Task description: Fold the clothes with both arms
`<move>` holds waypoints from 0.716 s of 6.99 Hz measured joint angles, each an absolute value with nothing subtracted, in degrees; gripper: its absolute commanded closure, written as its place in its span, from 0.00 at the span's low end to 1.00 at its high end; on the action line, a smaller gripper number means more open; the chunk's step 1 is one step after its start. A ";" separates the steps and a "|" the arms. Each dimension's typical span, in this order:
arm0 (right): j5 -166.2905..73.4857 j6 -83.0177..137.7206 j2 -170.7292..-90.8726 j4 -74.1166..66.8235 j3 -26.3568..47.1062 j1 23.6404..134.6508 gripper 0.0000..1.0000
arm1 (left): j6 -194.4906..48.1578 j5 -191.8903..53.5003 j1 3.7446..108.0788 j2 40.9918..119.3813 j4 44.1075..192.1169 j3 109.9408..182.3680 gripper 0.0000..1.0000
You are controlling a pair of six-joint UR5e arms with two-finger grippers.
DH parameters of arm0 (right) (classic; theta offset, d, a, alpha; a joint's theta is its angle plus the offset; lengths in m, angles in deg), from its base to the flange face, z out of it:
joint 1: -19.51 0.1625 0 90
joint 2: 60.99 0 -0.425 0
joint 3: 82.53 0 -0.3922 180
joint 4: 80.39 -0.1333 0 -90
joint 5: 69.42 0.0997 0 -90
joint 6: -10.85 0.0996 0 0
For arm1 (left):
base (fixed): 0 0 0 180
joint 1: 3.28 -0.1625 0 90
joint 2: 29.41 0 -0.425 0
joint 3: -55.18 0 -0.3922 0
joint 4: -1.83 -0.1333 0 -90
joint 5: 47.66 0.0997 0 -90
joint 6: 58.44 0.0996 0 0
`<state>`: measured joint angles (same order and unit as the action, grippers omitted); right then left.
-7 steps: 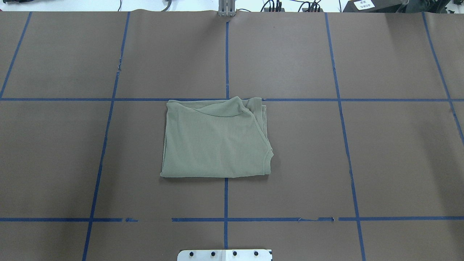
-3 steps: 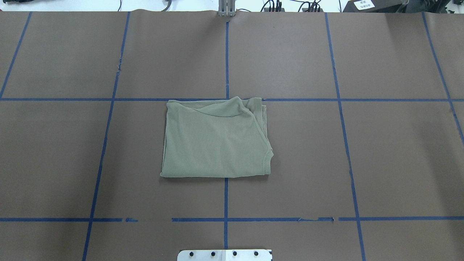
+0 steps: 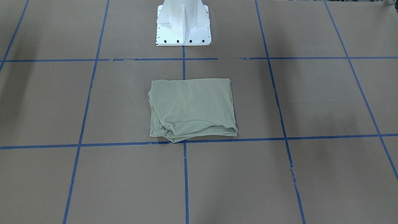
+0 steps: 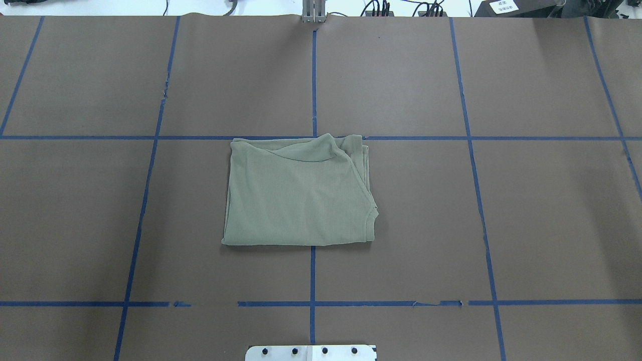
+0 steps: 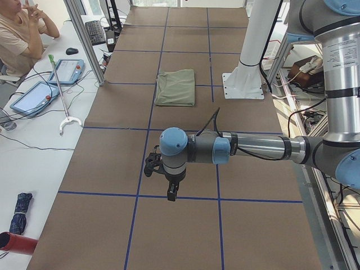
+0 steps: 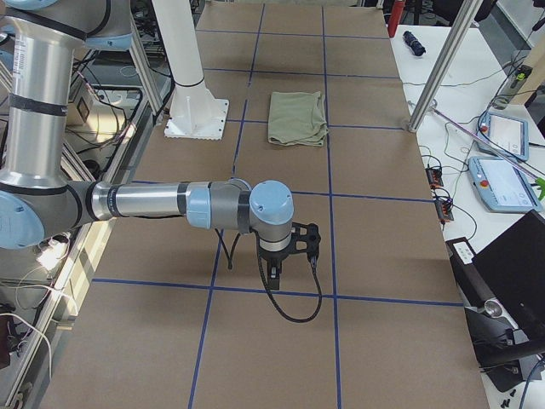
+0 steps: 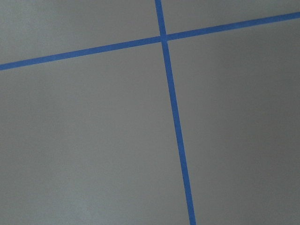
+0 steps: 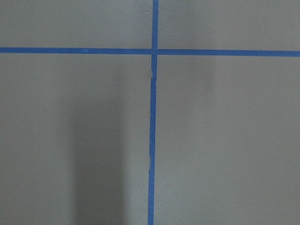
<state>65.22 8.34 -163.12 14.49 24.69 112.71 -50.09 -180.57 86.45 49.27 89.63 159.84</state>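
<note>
We see the folded shirt (image 4: pixel 298 193) lying flat on the worktop (image 4: pixel 526 210), well apart from the left claw (image 5: pixel 170 190) and the right claw (image 6: pixel 274 273). Both hang above the worktop; whether either is apart or together we cannot tell.

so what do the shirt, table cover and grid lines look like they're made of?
Shirt: soft knit fabric, matte sage green; it shows a fine ribbed texture and limp, rumpled folds along one edge.
Table cover: probably brown paper, matte; its far edge looks thin and slightly wavy.
Grid lines: likely blue adhesive tape; there are torn, gapped spots along them.
</note>
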 measured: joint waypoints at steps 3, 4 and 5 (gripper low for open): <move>65.17 7.96 -163.12 14.45 24.70 112.68 0.00 | -50.09 -180.60 86.45 49.36 89.66 159.95 0.00; 65.11 7.83 -163.12 14.44 24.69 112.68 0.00 | -50.11 -180.62 86.45 49.40 89.71 159.97 0.00; 65.02 7.68 -163.12 14.44 24.69 112.68 0.00 | -50.14 -180.63 86.45 49.41 89.79 159.97 0.00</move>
